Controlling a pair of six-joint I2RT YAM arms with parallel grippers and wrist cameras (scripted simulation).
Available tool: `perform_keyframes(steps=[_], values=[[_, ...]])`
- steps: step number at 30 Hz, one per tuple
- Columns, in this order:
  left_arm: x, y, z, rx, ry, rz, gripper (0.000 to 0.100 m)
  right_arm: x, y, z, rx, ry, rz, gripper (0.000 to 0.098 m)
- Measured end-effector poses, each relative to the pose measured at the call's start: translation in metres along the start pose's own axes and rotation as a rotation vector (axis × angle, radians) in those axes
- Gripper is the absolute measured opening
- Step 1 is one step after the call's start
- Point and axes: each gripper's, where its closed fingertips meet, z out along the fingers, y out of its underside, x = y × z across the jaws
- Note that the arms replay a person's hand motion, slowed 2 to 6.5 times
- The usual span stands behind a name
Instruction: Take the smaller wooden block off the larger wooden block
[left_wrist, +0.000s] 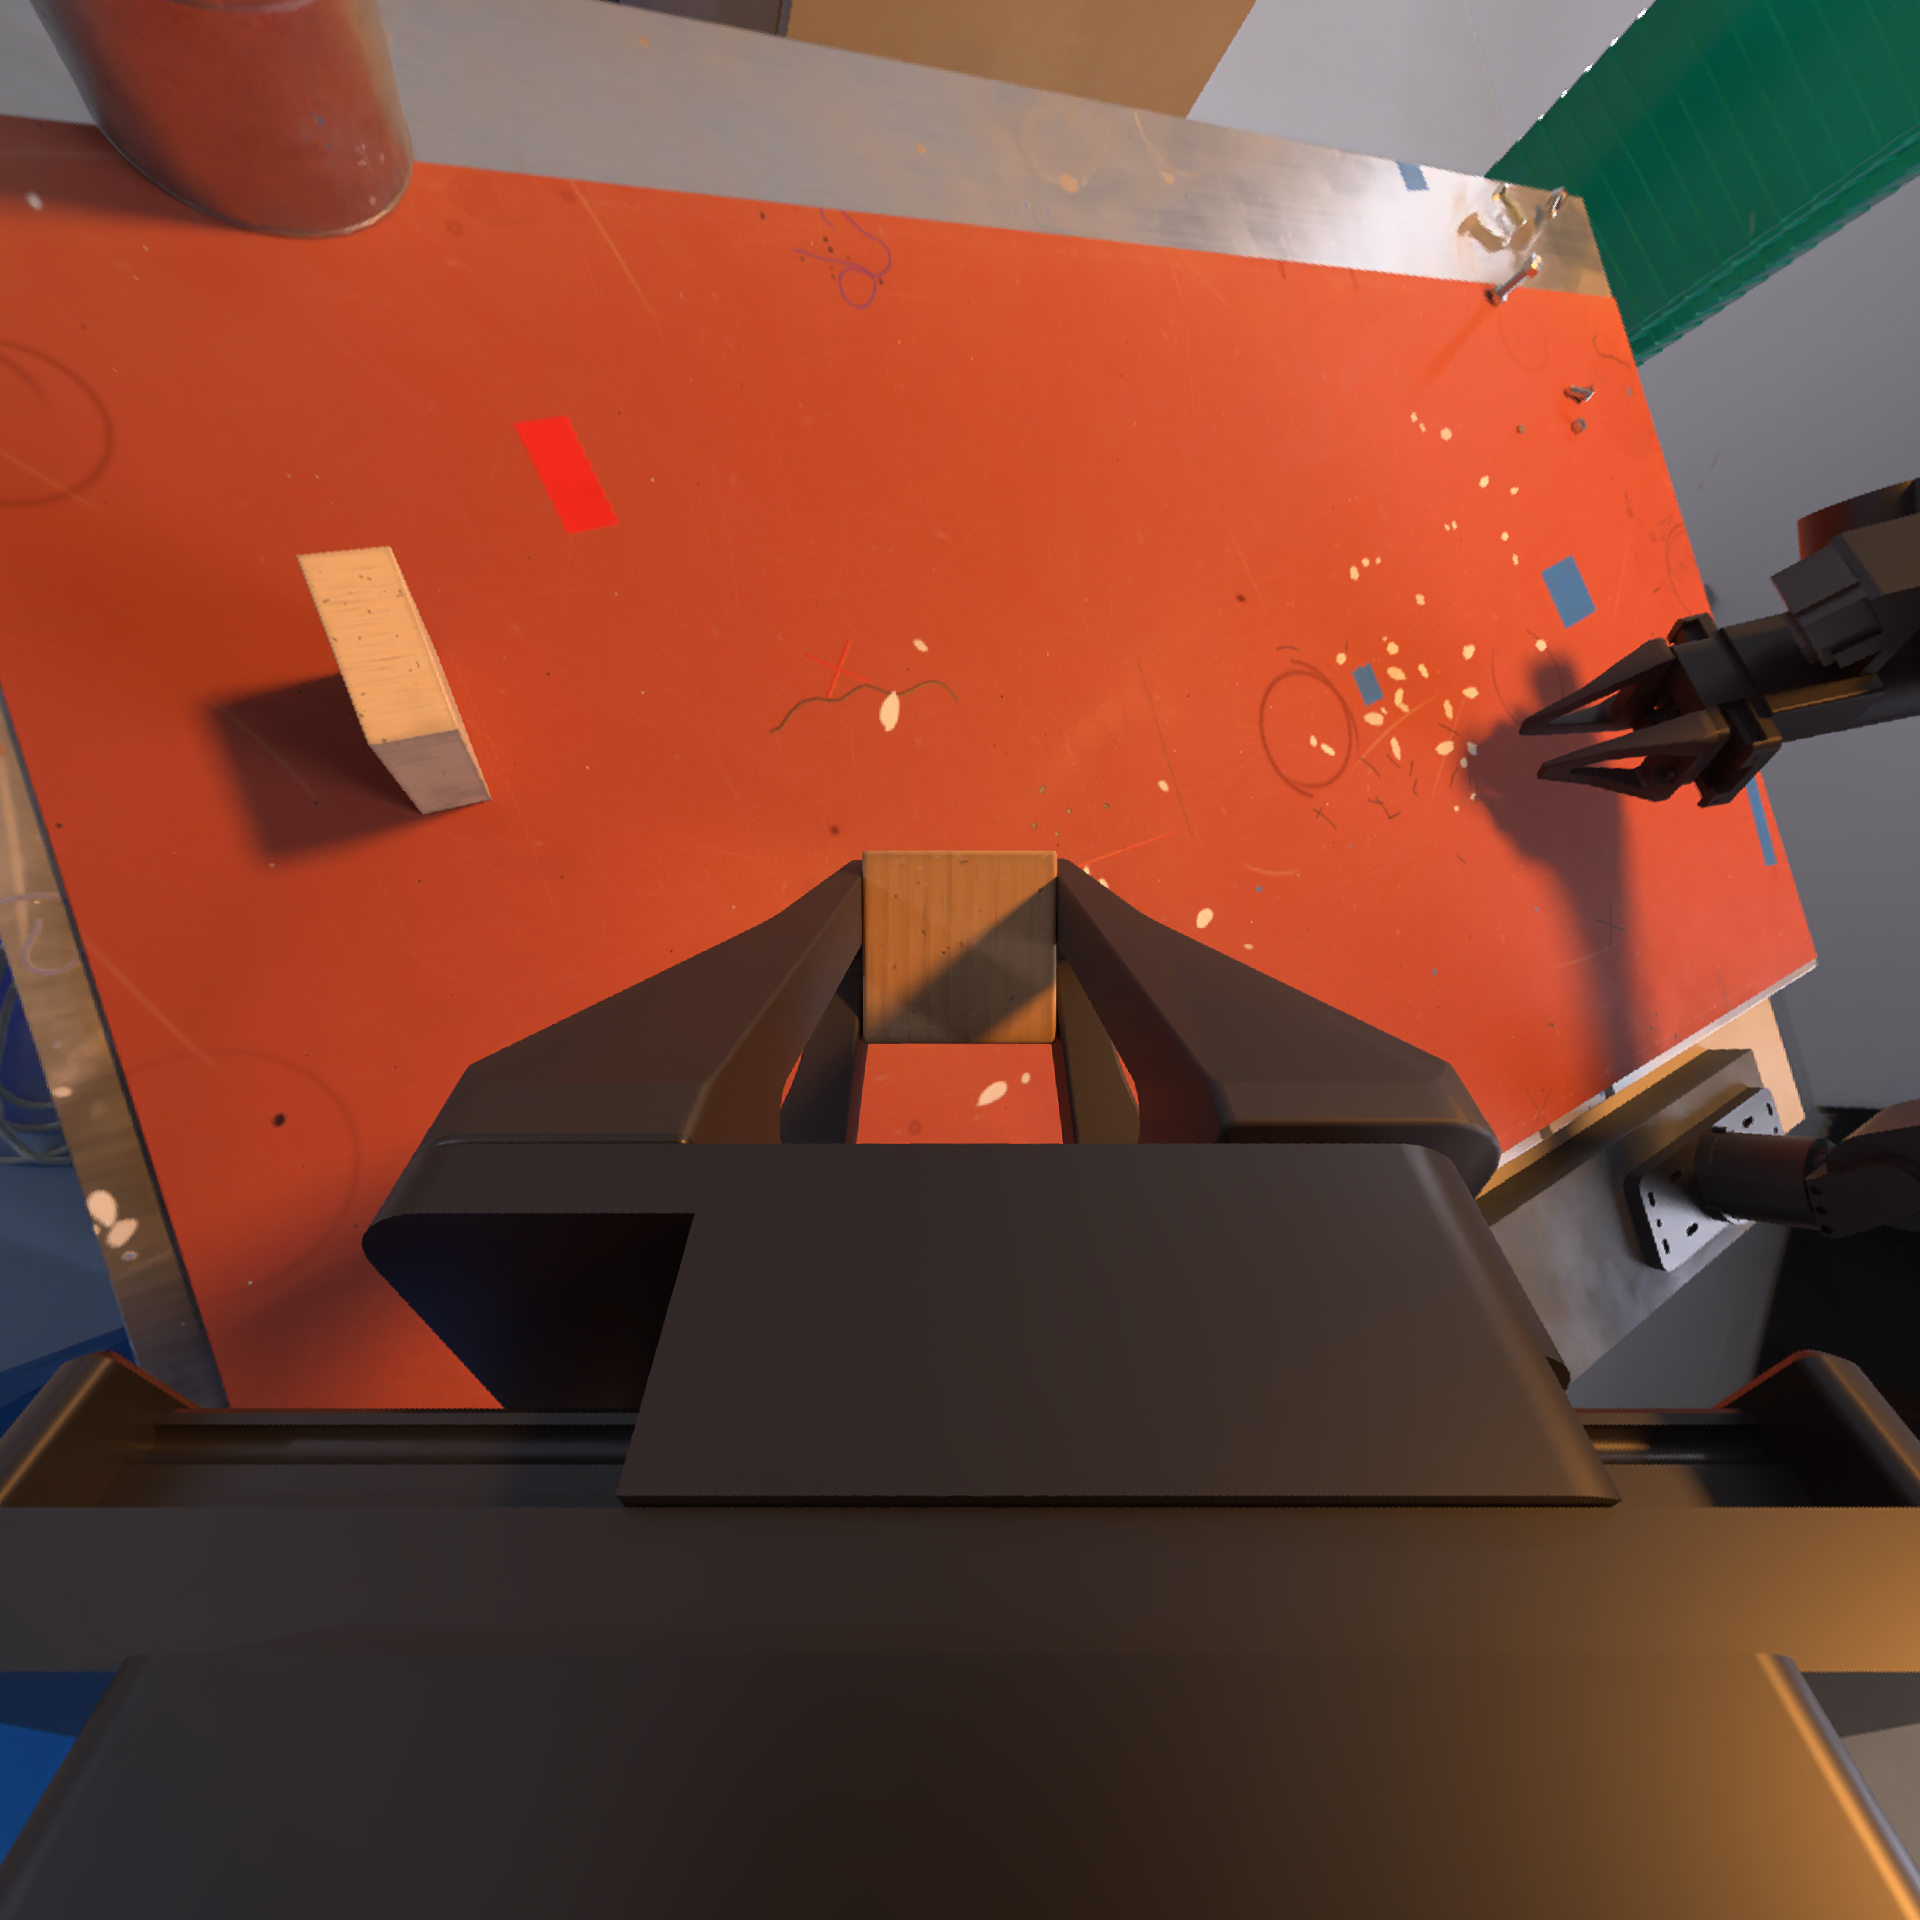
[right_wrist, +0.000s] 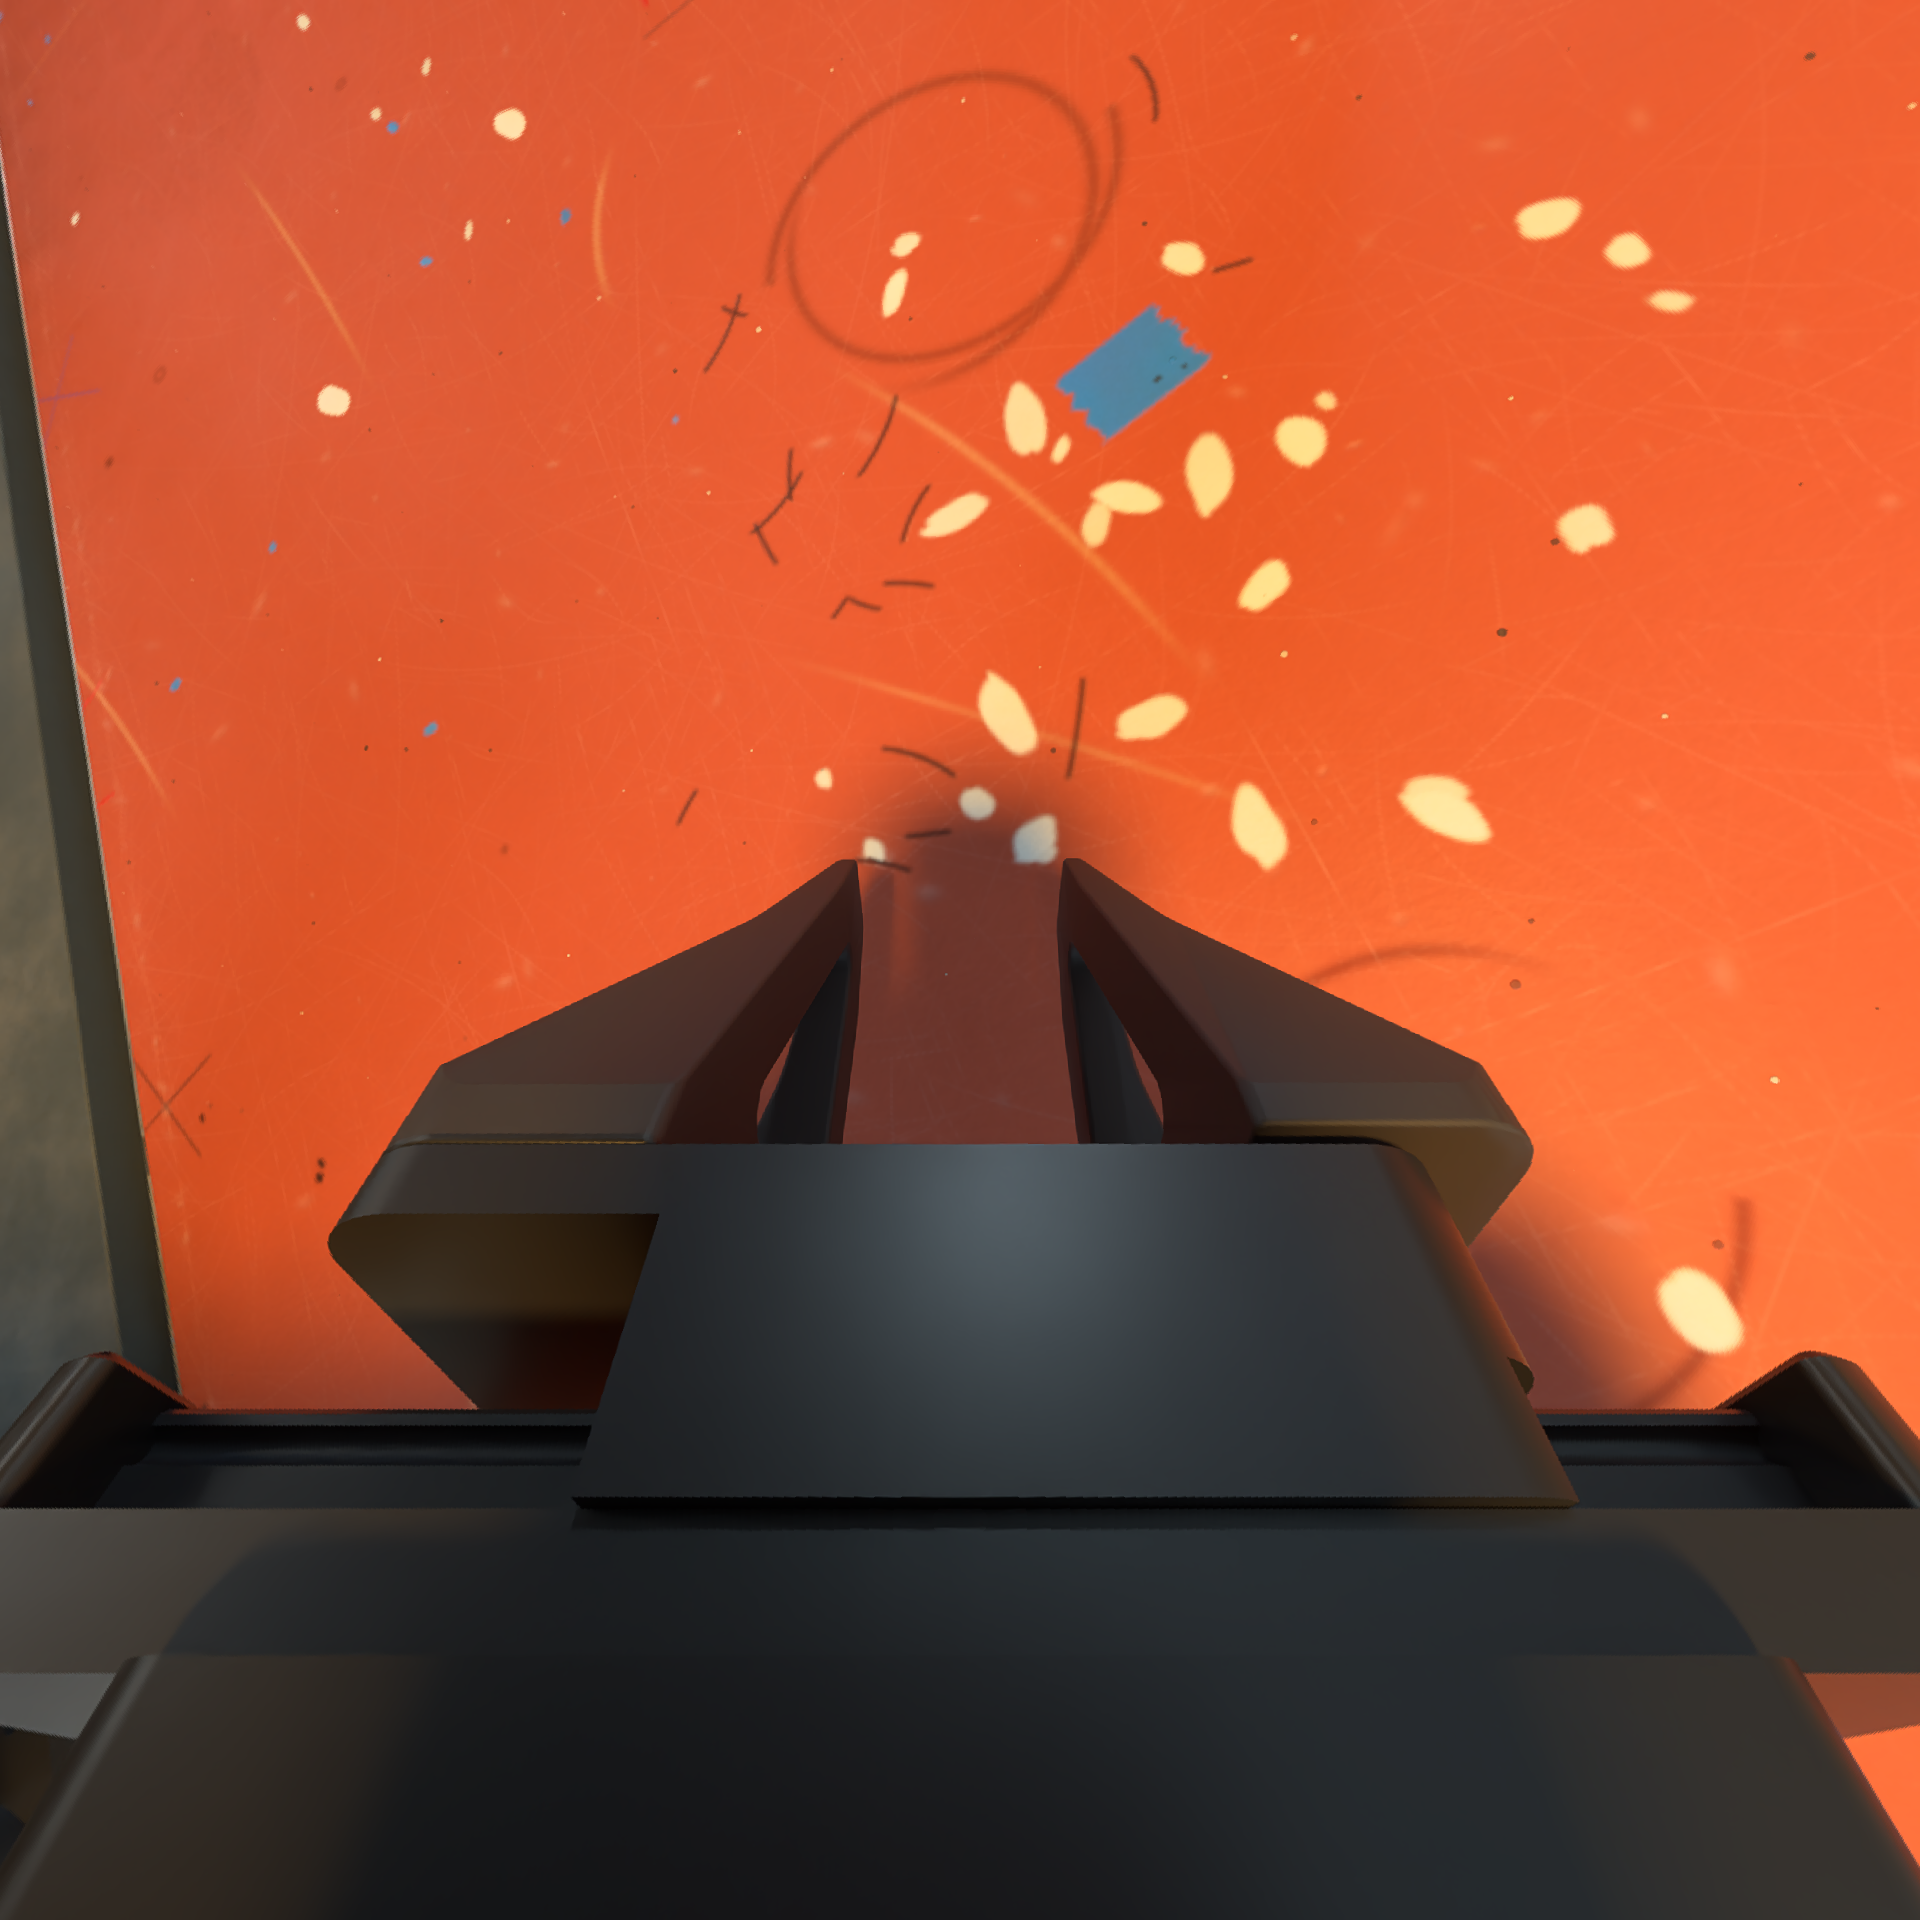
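Observation:
My left gripper (left_wrist: 959, 868) is shut on the smaller wooden block (left_wrist: 959, 945), a brown cube held between both fingertips above the orange table top (left_wrist: 1039, 468). The larger wooden block (left_wrist: 390, 670), pale and oblong, lies on the table to the far left, well apart from the cube. My right gripper (right_wrist: 959, 868) is open and empty, close above the orange surface. It also shows in the left wrist view (left_wrist: 1532, 748) at the table's right edge, fingers pointing left.
A red cylinder (left_wrist: 239, 114) stands at the far left corner. A green board (left_wrist: 1714, 156) stands beyond the far right corner. Loose screws (left_wrist: 1512, 223) lie on the metal rim. Tape patches (left_wrist: 566, 473) (right_wrist: 1132, 369) and pale flecks mark the surface.

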Motion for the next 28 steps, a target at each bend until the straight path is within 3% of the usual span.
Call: perform_keyframes(steps=[7,28], values=[[-0.009,0.008,0.009,-0.018,-0.003,-0.006,0.028,0.000,0.001,0.000,-0.005,0.002,-0.001,0.0320],[-0.035,-0.008,0.037,0.002,-0.090,-0.065,0.028,0.000,0.000,0.002,-0.013,0.004,0.000,0.0319]])
